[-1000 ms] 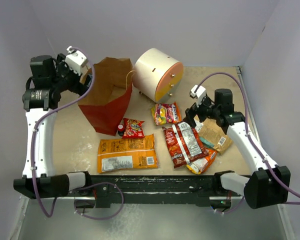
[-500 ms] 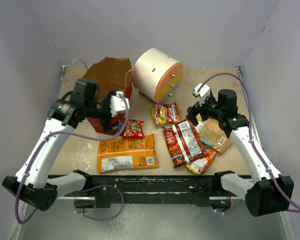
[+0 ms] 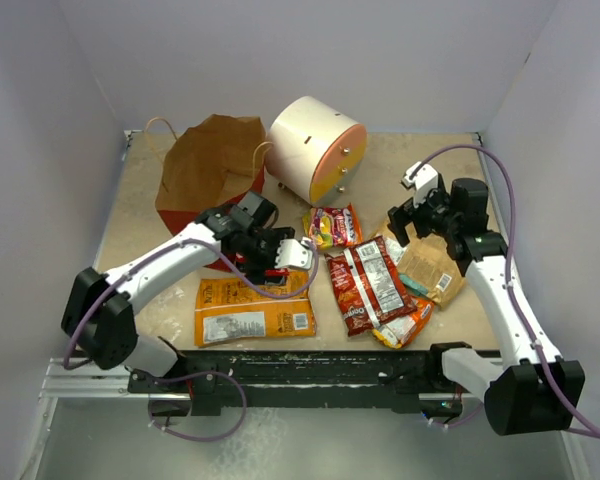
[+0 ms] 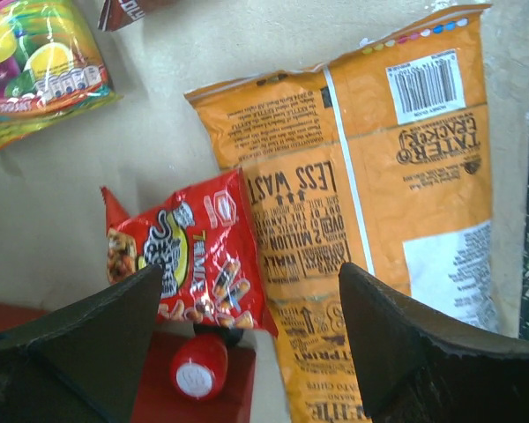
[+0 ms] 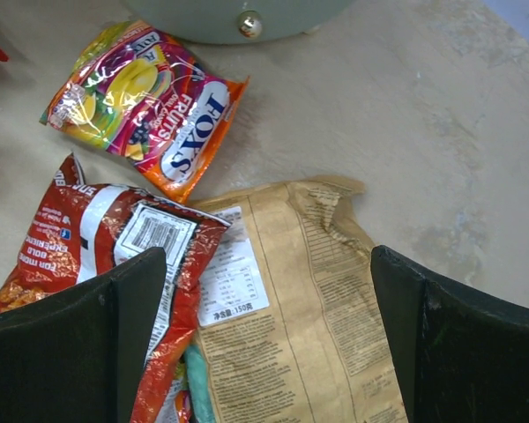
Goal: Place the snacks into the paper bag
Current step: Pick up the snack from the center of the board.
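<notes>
Orange snack packet lies flat, long axis left-right, below the left gripper, jaws wide and empty.

FOX'S FRUITS on yellow packet; LESS WAST… on orange packet

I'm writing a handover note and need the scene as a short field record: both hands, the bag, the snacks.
left hand: open, above the red packet and bottle, holding nothing
right hand: open, above the tan packet, holding nothing
bag: standing, mouth open, no snack visible inside
snacks: lying on the table; orange packet beside the red packet; yellow packet near the drawer unit
</notes>
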